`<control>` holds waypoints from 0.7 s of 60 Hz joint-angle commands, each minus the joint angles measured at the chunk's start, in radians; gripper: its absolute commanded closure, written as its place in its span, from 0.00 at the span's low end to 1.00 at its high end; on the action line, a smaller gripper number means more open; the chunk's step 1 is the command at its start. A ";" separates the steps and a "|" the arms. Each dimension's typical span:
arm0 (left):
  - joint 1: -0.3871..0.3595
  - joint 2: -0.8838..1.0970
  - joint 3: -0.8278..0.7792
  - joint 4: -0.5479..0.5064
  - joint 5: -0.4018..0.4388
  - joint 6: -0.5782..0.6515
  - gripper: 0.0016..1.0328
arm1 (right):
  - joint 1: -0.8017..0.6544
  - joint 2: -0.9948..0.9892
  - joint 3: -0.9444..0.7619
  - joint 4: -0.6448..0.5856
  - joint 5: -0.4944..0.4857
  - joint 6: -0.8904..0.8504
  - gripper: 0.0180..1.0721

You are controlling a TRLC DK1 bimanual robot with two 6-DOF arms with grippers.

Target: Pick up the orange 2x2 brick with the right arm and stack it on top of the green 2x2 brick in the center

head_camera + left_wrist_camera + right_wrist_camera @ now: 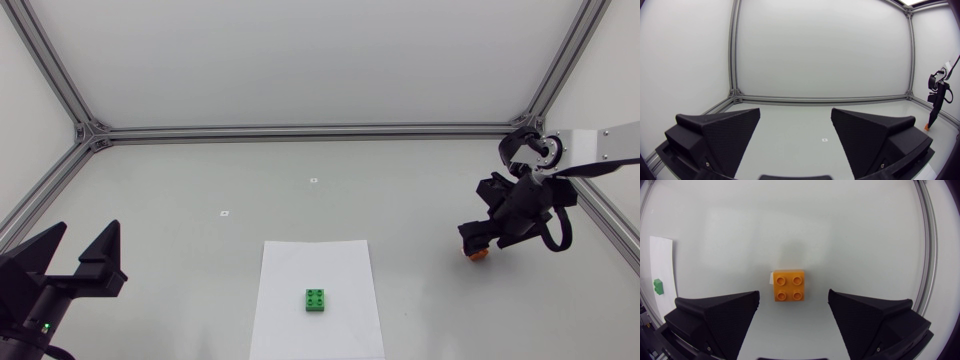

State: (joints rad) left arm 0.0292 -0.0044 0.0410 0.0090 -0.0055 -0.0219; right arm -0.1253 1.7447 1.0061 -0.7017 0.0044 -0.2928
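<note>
Right wrist view: the orange brick (789, 286) is seen studs up on the desk (200, 250), ahead of the right claw (794, 295) and in line with the gap between its fingers. The claw is released and clear of the brick. The approach step is judged to be in hand, with nothing grasped yet. Next, the claw would need to be lowered until the fingers flank the brick, then clenched. The green brick (317, 300) lies on a white sheet (300, 262) at the centre, well apart. The left claw (88, 238) is released too.
</note>
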 commanded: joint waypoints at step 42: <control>0.003 -0.008 -0.041 -0.015 0.004 0.013 0.04 | 0.035 0.055 0.028 0.008 0.014 -0.005 0.34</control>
State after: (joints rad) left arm 0.0292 -0.0044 0.0410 0.0090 -0.0055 -0.0219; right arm -0.0971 1.7752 1.0222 -0.6983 0.0090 -0.2928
